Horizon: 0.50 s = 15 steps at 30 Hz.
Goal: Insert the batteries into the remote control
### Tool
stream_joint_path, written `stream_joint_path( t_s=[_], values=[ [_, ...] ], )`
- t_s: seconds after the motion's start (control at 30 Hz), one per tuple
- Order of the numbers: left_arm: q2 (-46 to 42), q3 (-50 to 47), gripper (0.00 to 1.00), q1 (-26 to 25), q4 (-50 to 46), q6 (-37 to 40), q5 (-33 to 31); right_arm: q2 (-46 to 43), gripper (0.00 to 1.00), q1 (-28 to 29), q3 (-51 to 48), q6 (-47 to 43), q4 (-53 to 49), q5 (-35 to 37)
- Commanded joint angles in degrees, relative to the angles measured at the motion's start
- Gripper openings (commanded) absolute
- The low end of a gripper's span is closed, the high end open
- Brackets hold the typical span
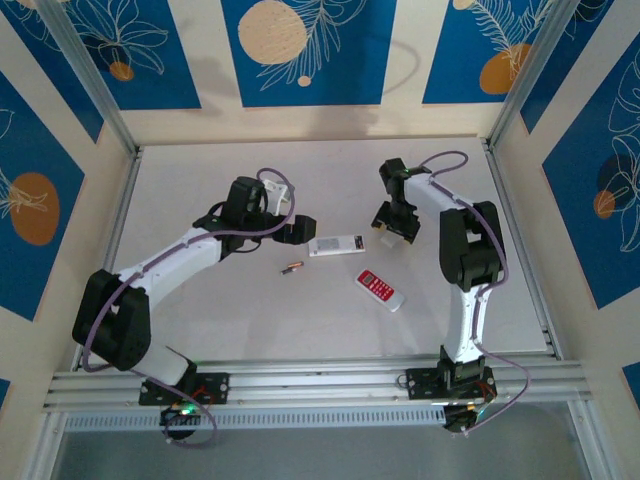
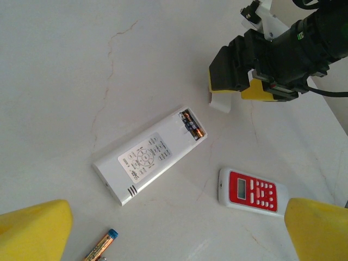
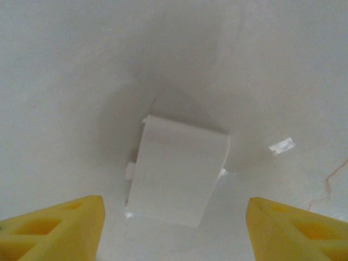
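The white remote [image 2: 149, 163] lies face up mid-table with its battery bay [image 2: 191, 124] uncovered at one end; batteries sit inside it. Two loose batteries [image 2: 100, 247], one gold-orange with a blue tip, lie on the table [image 1: 291, 267] near the remote's other end. My left gripper [image 2: 176, 234] hovers open above the table beside this remote [image 1: 338, 245], holding nothing. My right gripper [image 3: 174, 234] is open and poised right over the white battery cover [image 3: 176, 171], which lies flat on the table, its yellow fingers [image 3: 54, 228] either side of it and apart from it.
A second remote, red-faced [image 1: 381, 289], lies near the right arm's base side [image 2: 253, 191]. The white table [image 1: 200, 320] is walled by a metal frame on all sides.
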Motion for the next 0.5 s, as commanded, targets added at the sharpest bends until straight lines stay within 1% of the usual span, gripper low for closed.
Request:
stream_joint_path(
  t_s=[0.0, 0.3, 0.47],
  values=[
    [-0.2, -0.2, 1.0, 0.4, 1.0, -0.7, 1.4, 1.8, 0.67, 0.1, -1.1, 0.8, 1.0, -2.4],
    [-0.1, 0.1, 1.0, 0.4, 0.7, -0.9, 1.4, 2.2, 0.53, -0.2, -5.0, 0.7, 2.2, -0.9],
    [0.0, 0.6, 1.0, 0.4, 0.1, -1.3, 1.4, 0.1, 0.42, -0.4, -6.9, -1.6, 4.9, -0.7]
  ],
)
